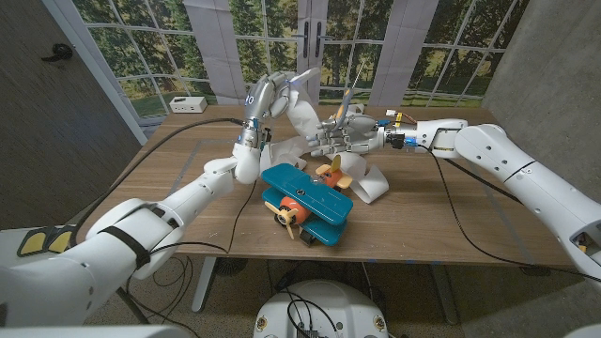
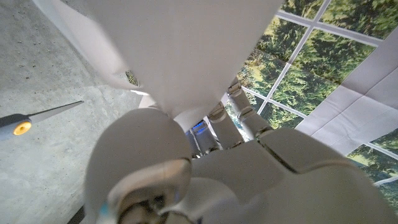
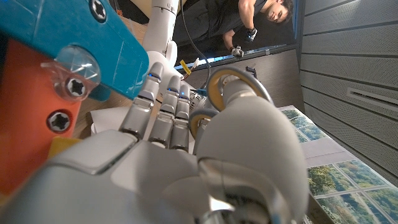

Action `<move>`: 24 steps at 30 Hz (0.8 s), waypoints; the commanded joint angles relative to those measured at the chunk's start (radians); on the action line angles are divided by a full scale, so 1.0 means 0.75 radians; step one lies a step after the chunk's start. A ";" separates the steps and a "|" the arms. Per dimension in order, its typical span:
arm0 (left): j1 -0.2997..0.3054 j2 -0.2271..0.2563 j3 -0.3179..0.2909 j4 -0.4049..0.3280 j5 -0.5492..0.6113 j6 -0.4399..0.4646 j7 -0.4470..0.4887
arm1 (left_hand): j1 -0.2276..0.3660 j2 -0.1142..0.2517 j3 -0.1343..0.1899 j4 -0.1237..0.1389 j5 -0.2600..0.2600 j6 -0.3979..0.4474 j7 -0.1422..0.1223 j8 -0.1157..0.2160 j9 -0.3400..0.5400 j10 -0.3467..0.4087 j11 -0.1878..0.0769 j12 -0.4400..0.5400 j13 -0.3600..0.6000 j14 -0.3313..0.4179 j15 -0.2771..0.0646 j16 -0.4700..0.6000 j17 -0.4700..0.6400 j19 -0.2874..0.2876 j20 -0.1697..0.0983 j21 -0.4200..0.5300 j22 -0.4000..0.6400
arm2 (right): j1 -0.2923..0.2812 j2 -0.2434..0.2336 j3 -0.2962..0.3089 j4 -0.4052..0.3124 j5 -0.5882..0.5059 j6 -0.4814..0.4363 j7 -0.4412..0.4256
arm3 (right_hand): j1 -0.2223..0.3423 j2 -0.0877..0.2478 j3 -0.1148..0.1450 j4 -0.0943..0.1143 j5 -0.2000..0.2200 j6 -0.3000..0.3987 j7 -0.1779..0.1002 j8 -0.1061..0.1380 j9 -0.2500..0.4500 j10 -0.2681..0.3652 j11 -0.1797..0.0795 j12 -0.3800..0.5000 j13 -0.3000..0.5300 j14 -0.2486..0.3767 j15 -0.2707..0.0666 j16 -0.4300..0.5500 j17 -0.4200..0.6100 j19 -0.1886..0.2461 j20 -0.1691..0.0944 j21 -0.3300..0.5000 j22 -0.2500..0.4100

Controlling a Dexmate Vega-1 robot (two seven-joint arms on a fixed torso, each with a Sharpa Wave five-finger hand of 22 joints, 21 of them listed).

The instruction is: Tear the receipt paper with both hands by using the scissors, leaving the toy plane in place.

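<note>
No writing is readable. The left hand point(image 1: 258, 99) grips the paper point(image 1: 302, 117) above the table's point(image 1: 451, 235) far edge; the right hand point(image 1: 340, 139) grips the scissors point(image 1: 349, 111). The plane point(image 1: 305, 202) sits mid-table. The right wrist view shows a person point(image 3: 258, 18).

toy plane point(image 1: 307, 202): 1 | scissors point(image 1: 349, 111): 1 | receipt paper point(image 1: 302, 115): 1 | person point(image 3: 249, 15): 1

Over the table's point(image 1: 470, 235) middle, the left hand point(image 1: 263, 99) holds up receipt paper point(image 1: 302, 117); the right hand point(image 1: 343, 136) grips scissors point(image 1: 349, 103) beside it, above a toy plane point(image 1: 305, 202).
</note>
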 commanded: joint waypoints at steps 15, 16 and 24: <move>-0.009 -0.077 -0.173 0.080 0.295 0.040 0.004 | -0.027 0.001 0.002 -0.037 -0.002 0.008 0.012 -0.014 -0.005 0.022 0.004 0.000 -0.019 0.017 -0.051 -0.075 -0.056 -0.053 -0.026 0.011 -0.014 | 0.077 0.053 -0.037 0.106 -0.056 0.002 0.031 | 0.000 -0.006 0.020 0.006 0.003 -0.003 0.004 0.012 0.030 0.043 -0.050 -0.008 0.002 -0.008 0.008 0.005 0.003 0.014 0.011 0.007 0.001; -0.008 -0.081 -0.188 0.085 0.309 0.033 0.004 | -0.030 0.001 0.001 -0.036 -0.002 0.009 0.013 -0.014 -0.006 0.023 0.004 0.001 -0.018 0.017 -0.051 -0.078 -0.058 -0.055 -0.027 0.012 -0.015 | 0.080 0.057 -0.038 0.108 -0.056 -0.003 0.026 | 0.001 -0.007 0.021 0.005 0.004 -0.005 0.007 0.011 0.032 0.043 -0.049 -0.008 0.002 -0.004 0.009 0.005 0.002 0.015 0.008 0.007 0.001; 0.006 -0.113 -0.327 0.120 0.439 -0.044 0.004 | -0.045 0.005 0.001 -0.033 0.000 0.023 0.011 -0.010 -0.003 0.043 0.008 0.020 0.005 0.044 -0.050 -0.069 -0.038 -0.055 -0.023 0.016 -0.022 | 0.091 0.069 -0.042 0.098 -0.057 -0.033 -0.022 | -0.005 -0.014 0.040 0.004 0.007 0.004 0.013 0.021 0.062 0.075 -0.024 -0.001 -0.003 0.050 0.029 0.002 -0.023 0.044 -0.021 0.014 0.000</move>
